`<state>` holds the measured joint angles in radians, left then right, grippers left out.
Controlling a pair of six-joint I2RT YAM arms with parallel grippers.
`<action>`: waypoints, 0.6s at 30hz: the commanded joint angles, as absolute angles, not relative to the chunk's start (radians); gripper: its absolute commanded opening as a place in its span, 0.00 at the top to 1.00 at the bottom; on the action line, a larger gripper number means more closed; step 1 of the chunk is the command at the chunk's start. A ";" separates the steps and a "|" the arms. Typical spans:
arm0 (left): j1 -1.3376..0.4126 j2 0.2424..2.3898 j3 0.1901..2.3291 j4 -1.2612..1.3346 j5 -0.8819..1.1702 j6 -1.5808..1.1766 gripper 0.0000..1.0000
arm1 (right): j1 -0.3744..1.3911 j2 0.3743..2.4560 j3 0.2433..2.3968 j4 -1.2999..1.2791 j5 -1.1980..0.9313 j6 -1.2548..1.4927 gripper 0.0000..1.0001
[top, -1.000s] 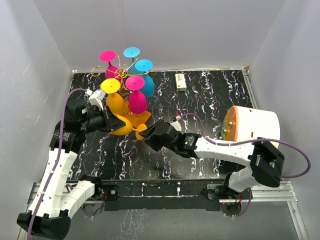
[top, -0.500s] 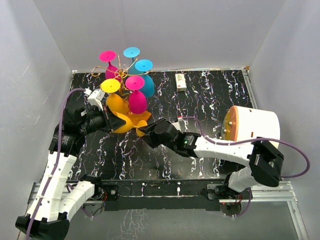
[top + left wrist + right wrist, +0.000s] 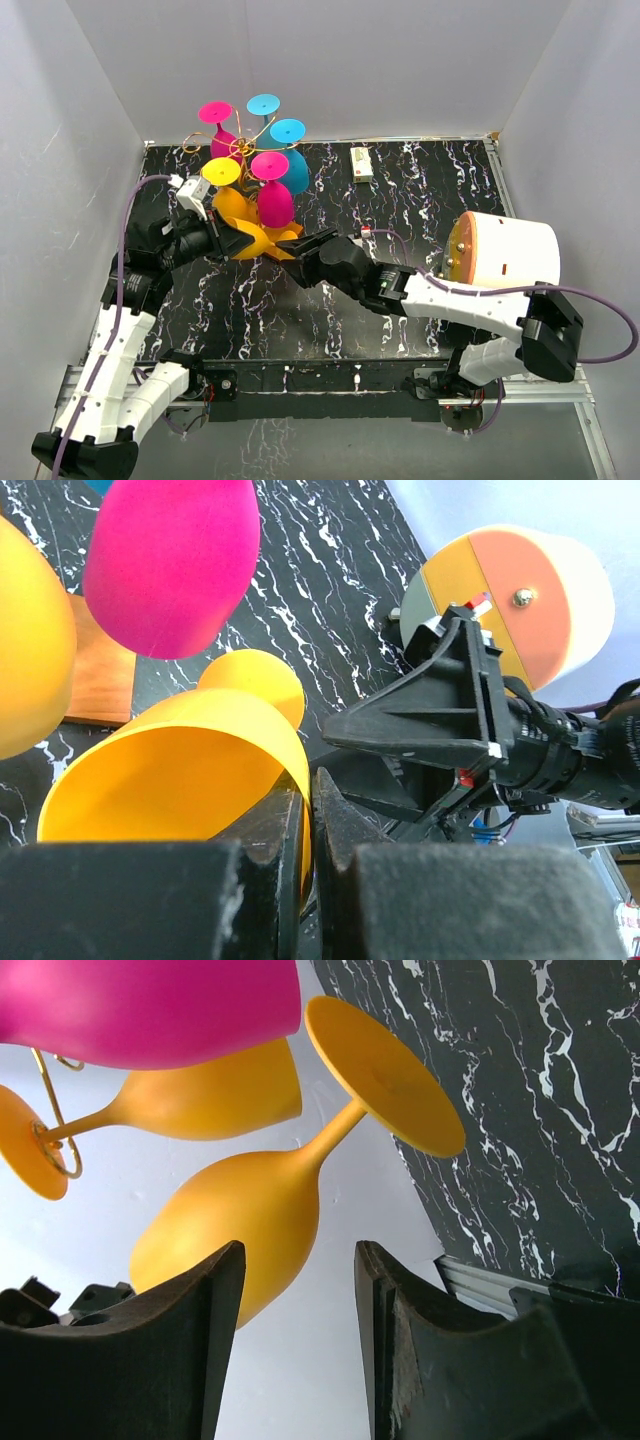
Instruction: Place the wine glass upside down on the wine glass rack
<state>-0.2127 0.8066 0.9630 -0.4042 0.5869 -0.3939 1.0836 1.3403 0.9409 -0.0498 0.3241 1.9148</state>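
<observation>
Currently five glasses (image 3: 275,203) hang on the rack (image 3: 243,148); left gripper (image 3: 308,792) clamps the sixth glass (image 3: 170,765), right gripper (image 3: 300,1252) gapes.

Both arms are smooth white shells linked by chunky black joint blocks. The left arm (image 3: 105,350) fills the lower left of the top view and the right arm (image 3: 470,300) the lower right. Each sits on a black base (image 3: 215,382) near the bottom edge. A purple left cable (image 3: 120,275) runs along the left arm to a small white block (image 3: 189,195) at its wrist. A purple right cable (image 3: 605,320) loops past the right elbow. The left claw (image 3: 308,805) has black, grainy, matte fingers (image 3: 260,865). The right claw (image 3: 298,1330) has dark grey, rounded fingers (image 3: 185,1345). Seen from outside, its black body is wedge-shaped, with a tiny red-and-white tab.
</observation>
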 commanded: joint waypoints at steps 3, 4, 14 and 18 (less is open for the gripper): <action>-0.219 0.778 0.937 -0.335 0.688 -0.374 1.00 | 1.072 1.401 1.023 -0.033 0.356 1.942 0.56; -0.219 0.777 0.933 -0.330 0.703 -0.372 1.00 | 1.071 1.411 1.031 -0.038 0.359 1.942 0.57; -0.220 0.778 0.909 -0.290 0.836 -0.366 1.00 | 1.033 1.491 1.058 -0.006 0.280 1.956 0.62; -0.222 0.773 0.906 -0.286 0.849 -0.364 1.00 | 1.030 1.508 1.057 0.000 0.257 1.958 0.63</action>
<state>-0.2115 0.7948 0.9119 -0.3428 0.7197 -0.3576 1.0317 1.4860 1.0119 -0.0414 0.2974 1.9484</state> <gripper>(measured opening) 0.021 0.380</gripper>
